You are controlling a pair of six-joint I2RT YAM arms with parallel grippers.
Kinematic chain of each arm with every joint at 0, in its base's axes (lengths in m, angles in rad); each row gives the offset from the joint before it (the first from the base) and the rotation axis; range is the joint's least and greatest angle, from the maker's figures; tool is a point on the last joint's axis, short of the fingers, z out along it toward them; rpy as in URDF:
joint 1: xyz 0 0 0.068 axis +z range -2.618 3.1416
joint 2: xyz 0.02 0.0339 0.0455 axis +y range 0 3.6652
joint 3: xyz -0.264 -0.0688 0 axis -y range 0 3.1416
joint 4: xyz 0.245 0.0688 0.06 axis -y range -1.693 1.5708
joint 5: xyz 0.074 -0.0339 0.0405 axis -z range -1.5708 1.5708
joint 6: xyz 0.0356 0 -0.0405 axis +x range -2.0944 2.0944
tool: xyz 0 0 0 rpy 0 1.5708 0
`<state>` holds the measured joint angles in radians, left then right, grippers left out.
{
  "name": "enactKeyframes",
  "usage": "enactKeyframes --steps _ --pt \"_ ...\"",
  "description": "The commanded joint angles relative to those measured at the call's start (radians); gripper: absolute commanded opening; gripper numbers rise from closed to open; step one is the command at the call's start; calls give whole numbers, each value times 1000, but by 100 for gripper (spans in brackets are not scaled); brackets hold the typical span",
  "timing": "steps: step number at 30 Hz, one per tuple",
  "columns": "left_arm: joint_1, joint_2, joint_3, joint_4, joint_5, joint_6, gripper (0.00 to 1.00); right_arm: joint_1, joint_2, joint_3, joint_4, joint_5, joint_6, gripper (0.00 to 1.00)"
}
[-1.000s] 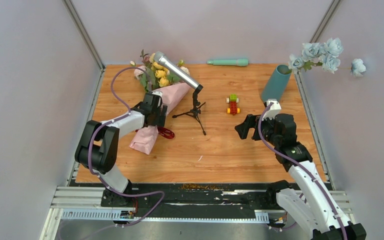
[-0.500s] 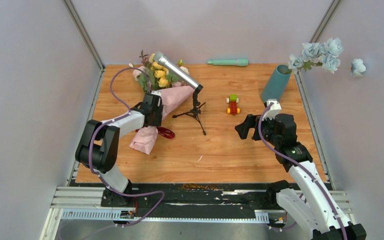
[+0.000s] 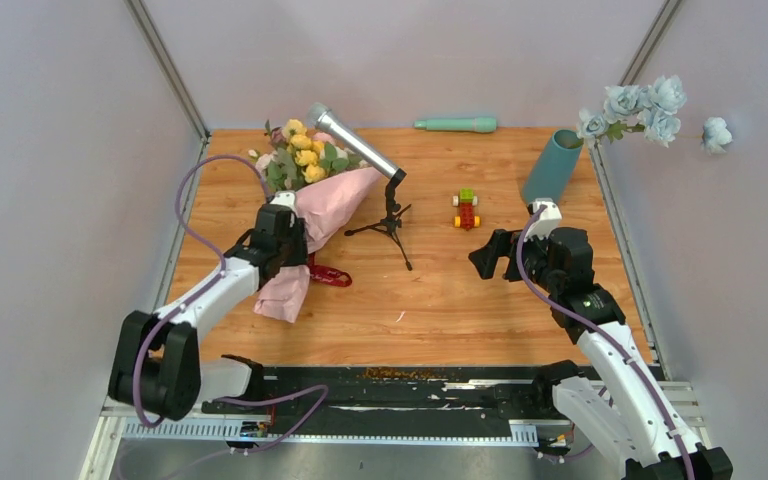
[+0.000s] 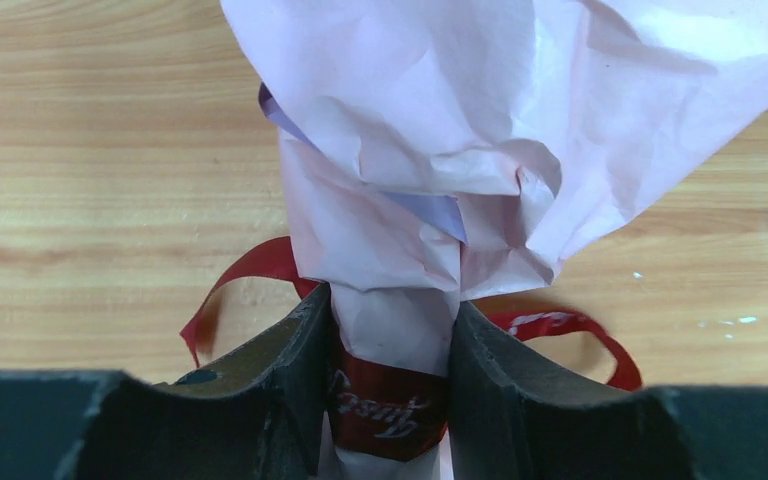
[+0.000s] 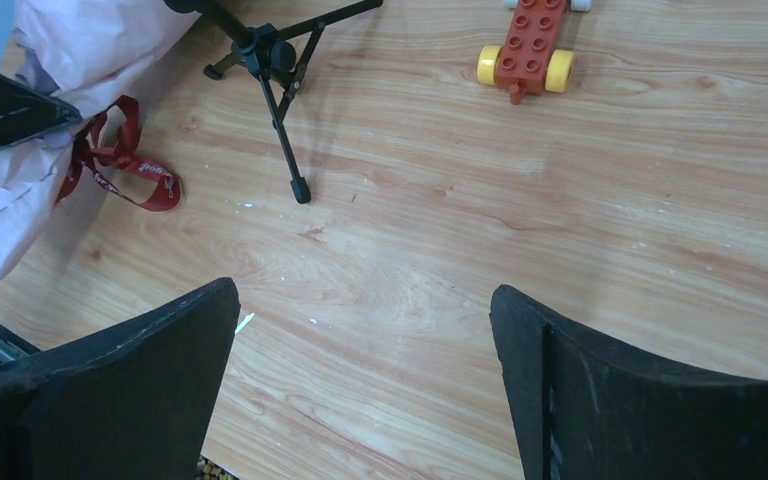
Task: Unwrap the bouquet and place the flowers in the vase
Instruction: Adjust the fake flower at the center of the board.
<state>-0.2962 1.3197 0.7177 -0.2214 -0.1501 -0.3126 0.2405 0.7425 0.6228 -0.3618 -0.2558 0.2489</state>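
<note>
1. Surface (image 3: 440, 300): wood-grain board, with both arms at its near edge.

2. Bouquet (image 3: 325, 195): on the left half, set aslant, with the narrow tail toward the near-left and the head toward the far edge. Whether it rests on the surface or is raised cannot be told.
   - Wrap (image 4: 410, 150): pink-lilac paper, crumpled, widening away from the grip.
   - Flowers (image 3: 300, 158): yellow and pink heads with green leaves, showing at the open far end of the wrap.
   - Ribbon (image 4: 390, 410): a dark red band with pale lettering round the neck of the wrap, its loose loops lying on the surface to either side.

3. Left tool (image 4: 390, 310): closed on the bouquet, one finger pressed to each side of the neck at the ribbon band.

4. Right tool (image 5: 365, 300): spread wide, nothing between the fingers, over bare wood on the right half.

5. Vase (image 3: 552, 167): teal, at the far right, well apart from the bouquet. Blue blooms (image 3: 640, 105) spread up and right of its mouth.

6. Microphone (image 3: 355, 142): silver, tilted on a black tripod (image 3: 390, 225), just right of the bouquet's head.

7. Toy car (image 3: 467, 209): red, green and yellow bricks, between tripod and vase.

8. Rod (image 3: 456, 125): mint green, lying along the far edge.
</note>
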Motion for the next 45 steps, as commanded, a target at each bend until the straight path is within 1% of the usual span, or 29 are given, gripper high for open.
enactKeyframes --steps 1,3,6,8,9,11,13,17,19,21,24,25,29,31,33,36,40,44,45 --pt "58 -190 -63 58 68 -104 0 -3 -6 26 5 -51 -11 99" --pt "83 -255 -96 59 95 -120 0 -1 4 34 14 -99 -11 99" --pt "120 -344 -135 52 156 -141 0 8 31 42 55 -213 12 99" --pt "131 -392 -156 52 206 -171 0 44 49 43 112 -262 49 99" --pt "133 -407 -170 53 236 -196 0 76 57 44 128 -263 71 99" --pt "135 -476 -188 52 274 -232 0 153 73 45 202 -232 120 99" --pt "135 -535 -207 46 293 -268 0 259 102 46 272 -184 180 100" --pt "136 -663 -235 29 301 -348 0 441 181 54 457 -56 284 100" --pt "137 -722 -251 27 310 -386 0 533 242 88 520 4 305 100" --pt "137 -775 -267 33 323 -421 0 618 321 137 549 62 309 100" --pt "136 -860 -284 38 338 -453 0 704 447 218 593 87 319 100" --pt "136 -877 -285 35 336 -464 0 714 501 243 606 82 331 100" --pt "137 -988 -294 11 323 -515 0 735 636 319 681 54 383 100" --pt "136 -1058 -311 -9 316 -550 0 747 691 361 684 73 410 99" --pt "136 -1103 -331 -11 320 -605 0 758 751 390 685 83 427 99" --pt "137 -1150 -355 -5 338 -644 0 767 829 429 698 74 464 99" --pt "136 -1196 -350 -33 350 -640 0 767 919 475 761 40 515 99" --pt "137 -1245 -334 -40 354 -648 0 767 994 568 744 2 535 97" --pt "136 -1249 -322 -64 352 -644 0 766 1005 582 735 -1 536 97"
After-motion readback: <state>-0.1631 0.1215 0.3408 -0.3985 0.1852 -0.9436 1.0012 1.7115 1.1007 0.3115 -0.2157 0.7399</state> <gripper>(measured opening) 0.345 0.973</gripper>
